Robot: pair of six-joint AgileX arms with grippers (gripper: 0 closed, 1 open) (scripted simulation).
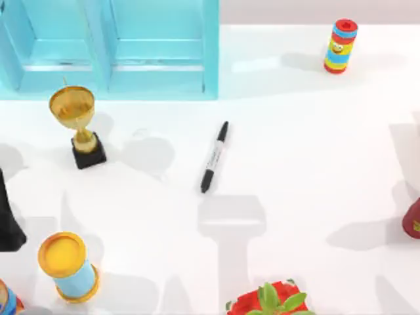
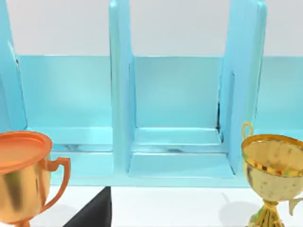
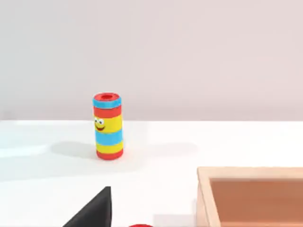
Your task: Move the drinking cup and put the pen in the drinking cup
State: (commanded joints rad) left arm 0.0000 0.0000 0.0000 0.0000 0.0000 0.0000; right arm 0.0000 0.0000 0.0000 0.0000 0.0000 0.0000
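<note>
1. Black pen (image 1: 214, 157) flat on the white desk (image 1: 315, 164), near the middle, slanted, one end toward the blue shelf (image 1: 131, 52).
2. Gold trophy (image 1: 77, 125) upright left of the pen, well apart from it, just in front of the blue shelf.
3. Blue can with a yellow rim (image 1: 69, 266) near the desk's front left.
4. Striped can with a smiley face (image 1: 340, 46) far back on the right.
5. Green plant in a red pot (image 1: 272, 302) at the front edge.
6. Black tip of the left tool (image 2: 92, 213) low in the left wrist view, facing the blue shelf. Cannot tell if released or clenched.
7. Black tip of the right tool (image 3: 92, 210) low in the right wrist view, facing the striped can, with a wooden box (image 3: 251, 194) near. Cannot tell if released or clenched.
</note>
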